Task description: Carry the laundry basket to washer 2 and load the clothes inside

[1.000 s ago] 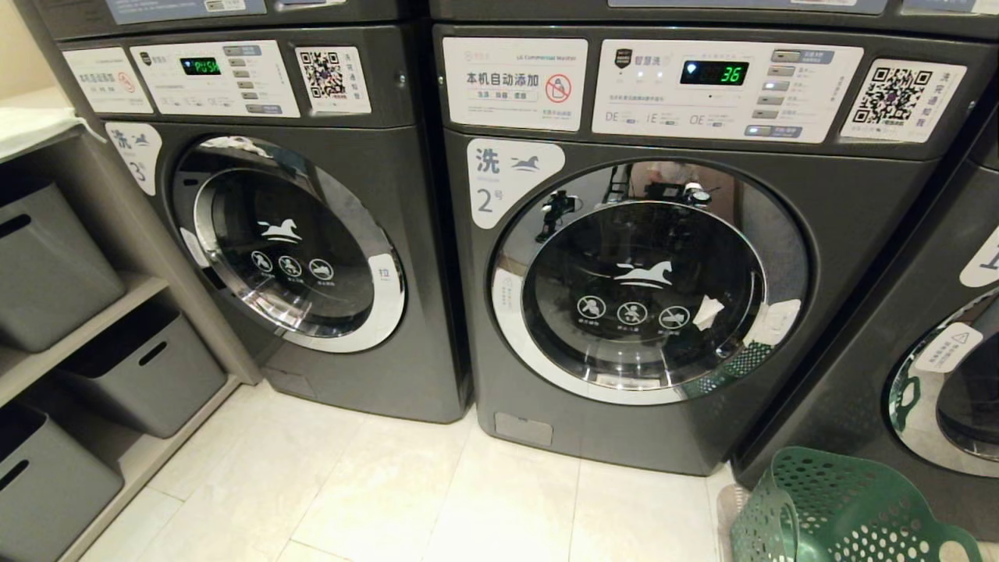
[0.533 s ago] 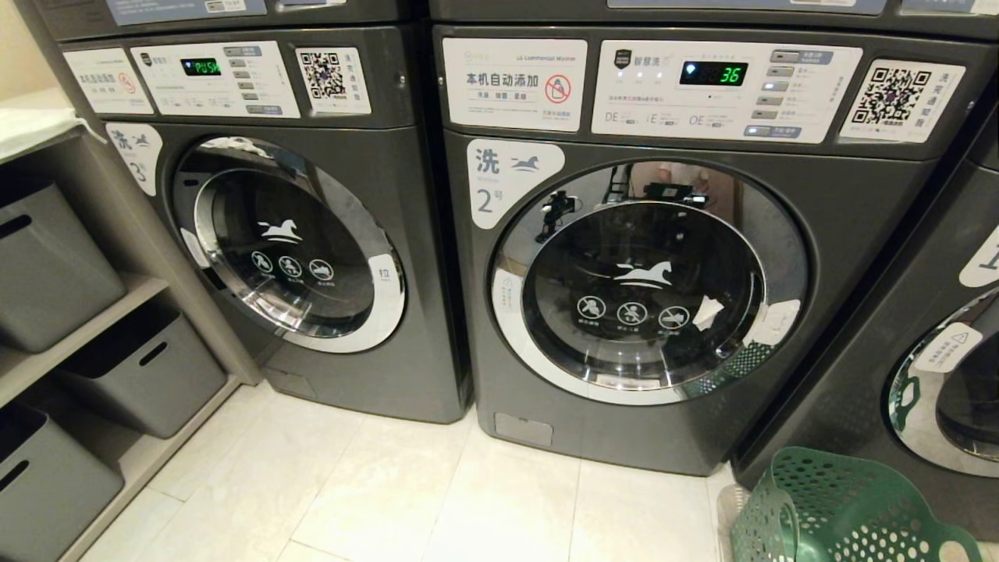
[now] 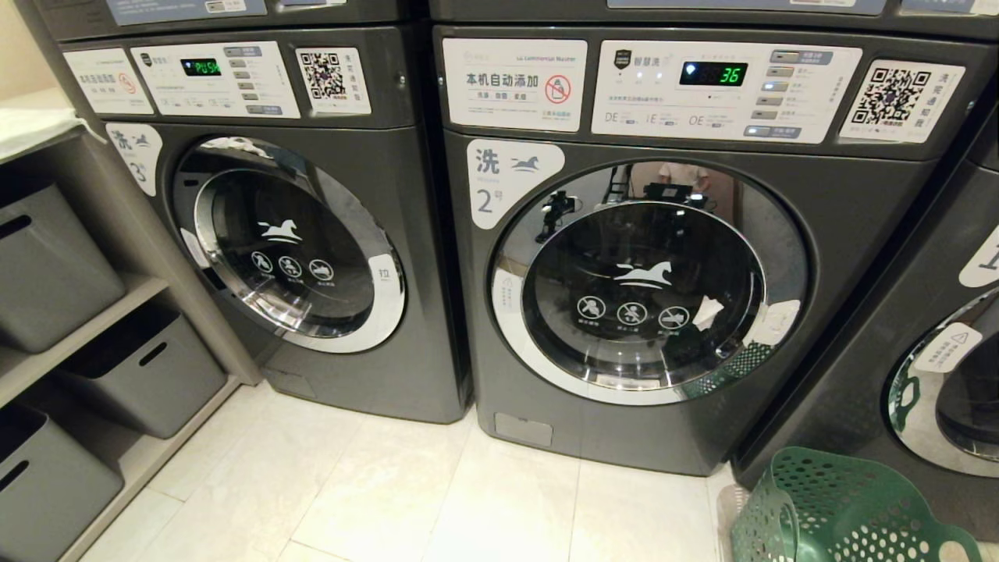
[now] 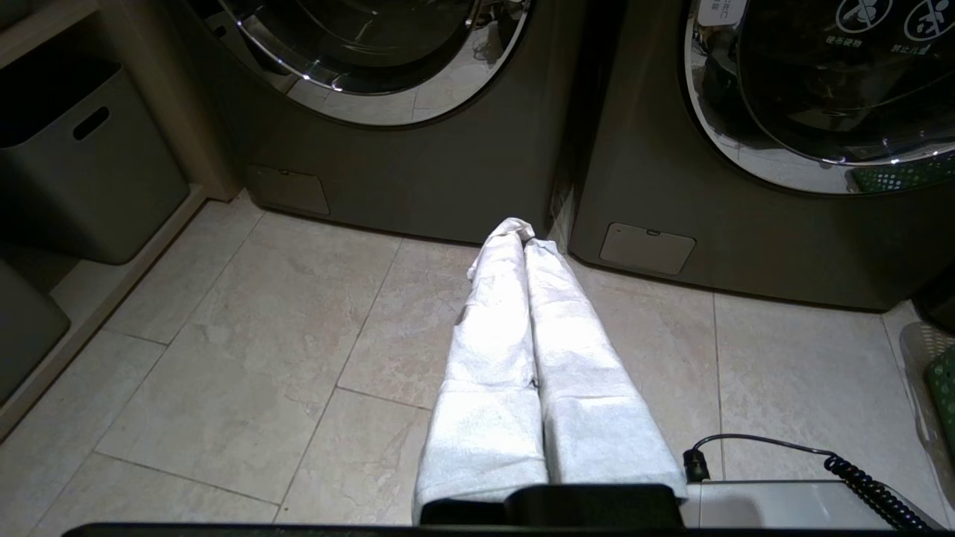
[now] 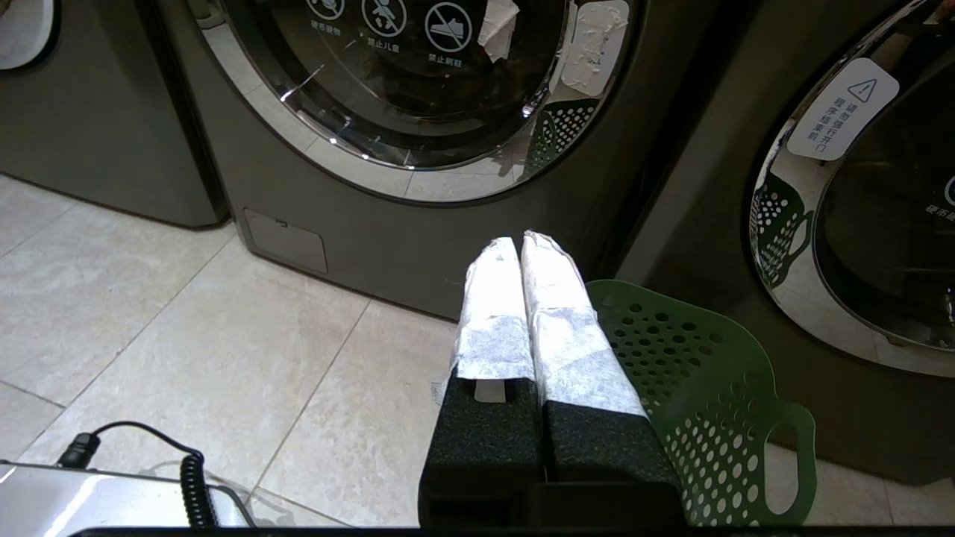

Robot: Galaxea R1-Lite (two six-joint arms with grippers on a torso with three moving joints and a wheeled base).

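Observation:
Washer 2 (image 3: 648, 257), dark grey with a white "2" label, stands straight ahead; its round glass door is closed and its display reads 36. The green laundry basket (image 3: 835, 507) sits on the floor at its lower right, in front of the machine beside it, and no clothes show in it. My right gripper (image 5: 520, 246) is shut and empty, hovering low beside the laundry basket (image 5: 709, 388) and pointing at washer 2 (image 5: 418, 104). My left gripper (image 4: 524, 235) is shut and empty, low over the tiles, pointing at the gap between two machines. Neither arm appears in the head view.
Washer 3 (image 3: 289, 234) stands left of washer 2, door closed. Another washer (image 3: 936, 367) is at the far right. Shelves with grey bins (image 3: 47, 265) line the left wall. Pale floor tiles (image 3: 390, 492) stretch in front of the machines.
The reflection in washer 2's door rim shifts slightly; the washers and the basket have not moved.

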